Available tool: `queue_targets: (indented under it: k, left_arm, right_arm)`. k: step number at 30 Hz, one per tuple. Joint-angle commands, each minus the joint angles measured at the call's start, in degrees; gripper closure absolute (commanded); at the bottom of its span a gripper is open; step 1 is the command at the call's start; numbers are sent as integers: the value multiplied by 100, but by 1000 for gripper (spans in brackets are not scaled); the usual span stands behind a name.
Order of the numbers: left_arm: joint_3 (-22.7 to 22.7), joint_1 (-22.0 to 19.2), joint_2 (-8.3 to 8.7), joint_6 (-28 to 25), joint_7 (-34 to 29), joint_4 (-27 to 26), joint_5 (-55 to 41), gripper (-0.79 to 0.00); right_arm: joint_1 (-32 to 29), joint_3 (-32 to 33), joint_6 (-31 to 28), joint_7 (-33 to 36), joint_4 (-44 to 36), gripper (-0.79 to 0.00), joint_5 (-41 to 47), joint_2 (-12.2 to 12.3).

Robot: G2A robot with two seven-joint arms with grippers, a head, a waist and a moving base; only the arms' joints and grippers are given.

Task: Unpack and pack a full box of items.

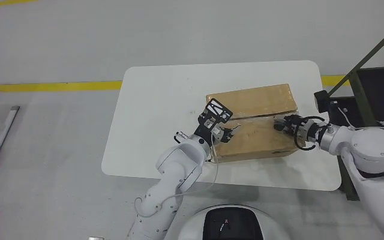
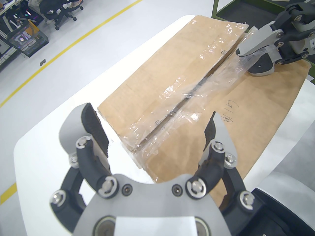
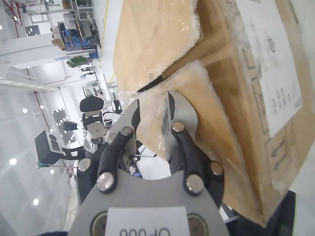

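Along the cardboard box (image 1: 252, 99) seam lies wrinkled clear tape (image 2: 172, 94).

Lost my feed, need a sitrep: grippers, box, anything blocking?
Left gripper open over one box end. Right gripper closing on flap, opposite end. Box closed, wrinkled tape in the way.

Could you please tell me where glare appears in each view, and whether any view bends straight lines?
Top view: soft, even light, no glare on the box, and the table edges run straight. Left wrist view: the clear tape along the seam throws bright glints, and the box's long edge looks bowed. Right wrist view: small glints on the taped flap, with bright ceiling lights behind.
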Motion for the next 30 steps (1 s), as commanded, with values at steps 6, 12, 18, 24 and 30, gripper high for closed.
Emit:
queue_targets:
  k: [6,12,18,24,30]
  left_arm:
    - [0,0,0,0,0,0,0,-785]
    - [0,0,0,0,0,0,0,-785]
    - [0,0,0,0,0,0,0,-785]
    - [0,0,0,0,0,0,0,-785]
    - [-17,95,10,21,156,-15,52,-785]
  right_arm:
    - [6,-161,-423,-165,-262,0,-715,57]
    - [-44,-215,-1027,-327,-531,0,-1402,108]
    - [-120,-234,-1791,-422,-678,0,-1967,154]
    - [-160,-373,-2033,-681,-617,0,-2540,168]
    - [-200,-407,-1831,-943,-548,0,-2743,157]
